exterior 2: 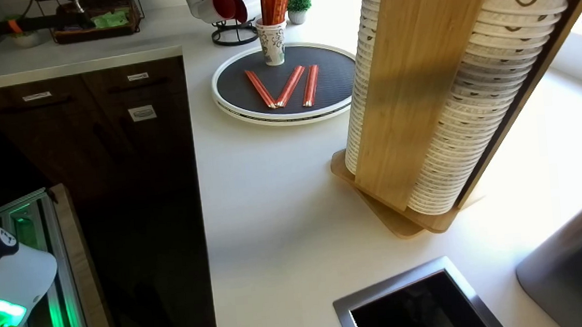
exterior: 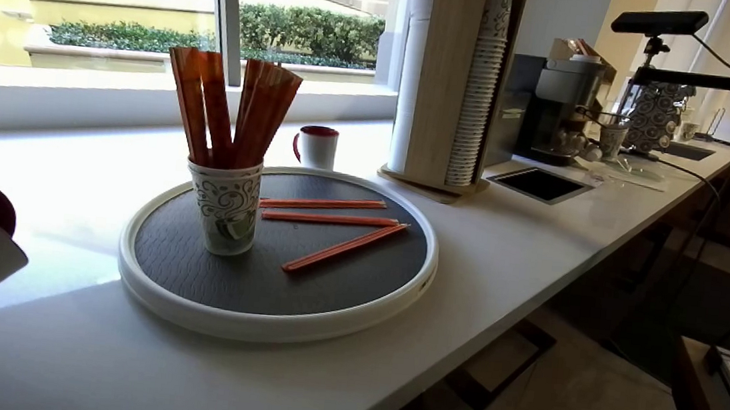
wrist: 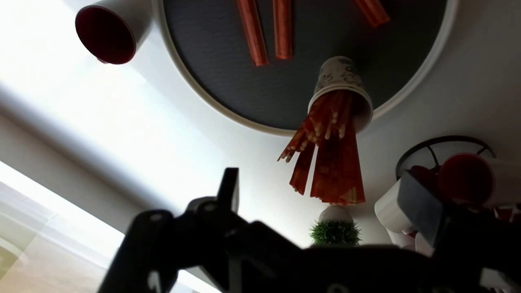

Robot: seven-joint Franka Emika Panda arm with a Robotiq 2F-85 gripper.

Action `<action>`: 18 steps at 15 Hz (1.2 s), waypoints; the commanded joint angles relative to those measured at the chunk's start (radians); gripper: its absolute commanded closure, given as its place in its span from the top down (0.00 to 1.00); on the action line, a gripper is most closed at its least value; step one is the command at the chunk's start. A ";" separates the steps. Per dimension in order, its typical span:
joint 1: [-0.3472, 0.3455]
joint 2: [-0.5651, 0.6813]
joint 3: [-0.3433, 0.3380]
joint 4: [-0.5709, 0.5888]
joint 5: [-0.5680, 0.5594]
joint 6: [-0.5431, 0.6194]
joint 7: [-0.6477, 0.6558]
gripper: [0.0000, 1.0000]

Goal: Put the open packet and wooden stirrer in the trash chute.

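Three red-orange packets lie flat on the round dark tray: a front packet [exterior: 345, 247], a middle packet [exterior: 330, 219] and a back packet [exterior: 323, 204]. Pale stirrer tips show at the ends of some. I cannot tell which packet is open, and no separate wooden stirrer shows. The trash chute is a metal-rimmed square opening [exterior 2: 393, 285] in the counter, also in an exterior view [exterior: 519, 191]. My gripper [wrist: 325, 193] is open and empty in the wrist view, its fingers apart in front of the counter scene. It is out of both exterior views.
A patterned paper cup [exterior: 227, 212] full of packets stands upright on the tray [exterior: 272, 330]. A wooden cup dispenser [exterior 2: 420, 86] stands between tray and chute. A mug [exterior: 320, 148], a mug rack [exterior 2: 234, 33] and a small plant [wrist: 336, 232] are near the tray.
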 commanded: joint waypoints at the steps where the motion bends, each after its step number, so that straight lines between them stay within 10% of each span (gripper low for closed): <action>1: -0.004 0.003 0.004 0.006 0.000 -0.003 -0.002 1.00; 8: -0.007 0.064 0.009 0.032 0.117 -0.017 -0.046 0.98; 9: -0.009 0.076 0.010 0.036 0.128 -0.021 -0.054 0.75; 18: -0.020 0.191 0.031 0.109 0.141 -0.036 -0.112 0.24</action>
